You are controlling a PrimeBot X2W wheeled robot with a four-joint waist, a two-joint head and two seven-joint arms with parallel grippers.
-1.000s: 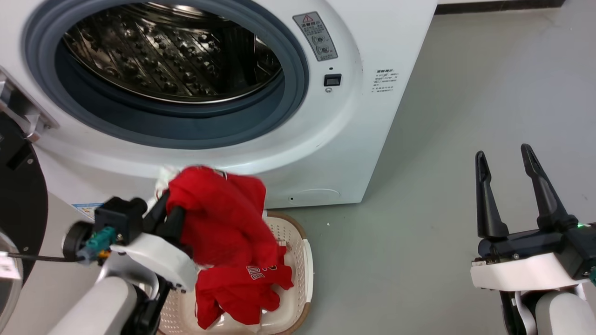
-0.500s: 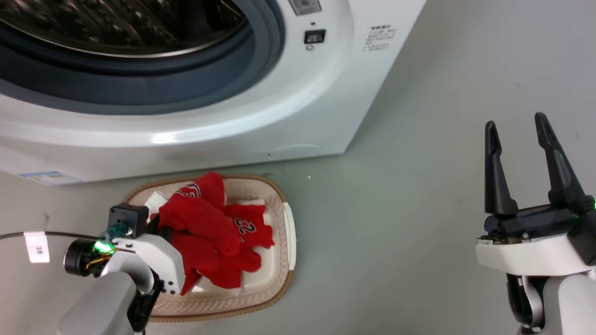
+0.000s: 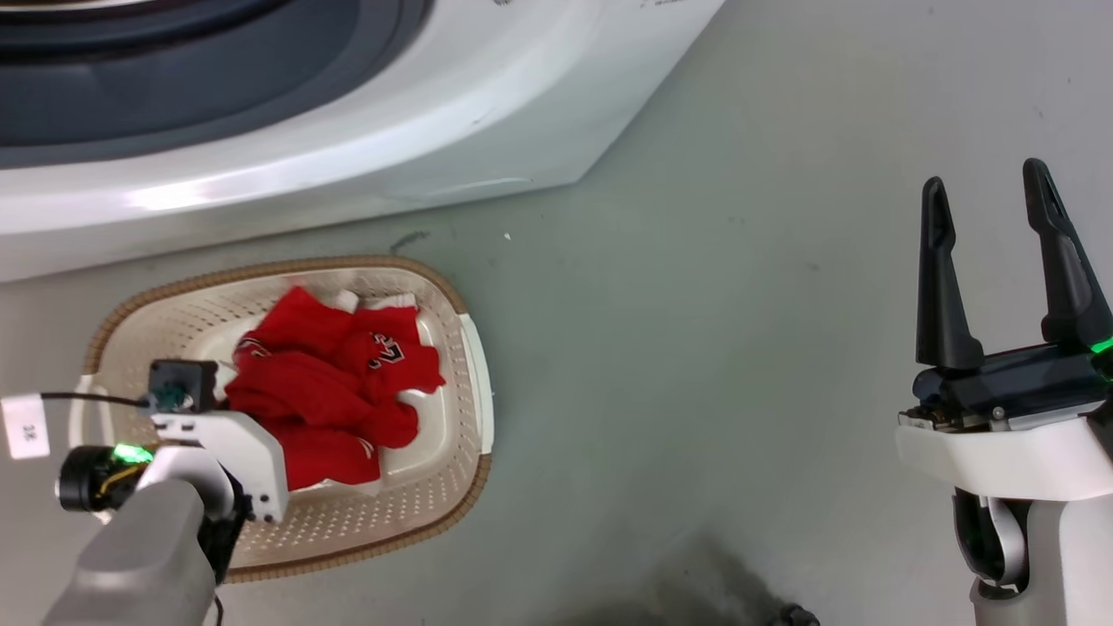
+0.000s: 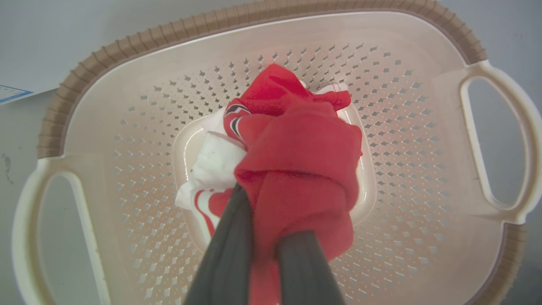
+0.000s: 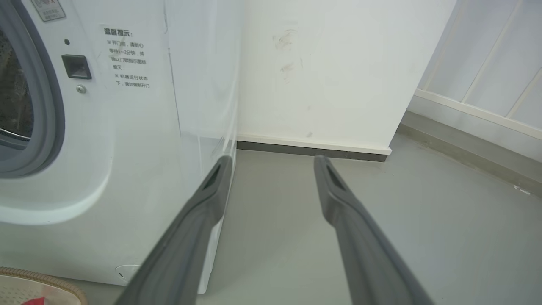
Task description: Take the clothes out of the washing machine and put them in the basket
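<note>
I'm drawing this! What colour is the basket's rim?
The basket rim is brown, with a woven look; best seen in the left wrist view.

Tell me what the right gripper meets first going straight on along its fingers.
Probably the white wall near its dark baseboard; the right gripper points there over open floor. A corner of the washing machine sits beside that line; depth is unclear.

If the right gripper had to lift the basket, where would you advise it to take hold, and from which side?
I would take the white side handle of the basket nearest the right gripper, coming down from above. It is an open loop, so one finger can slip through its slot, and it lies clear of the clothes heaped mid-basket.
</note>
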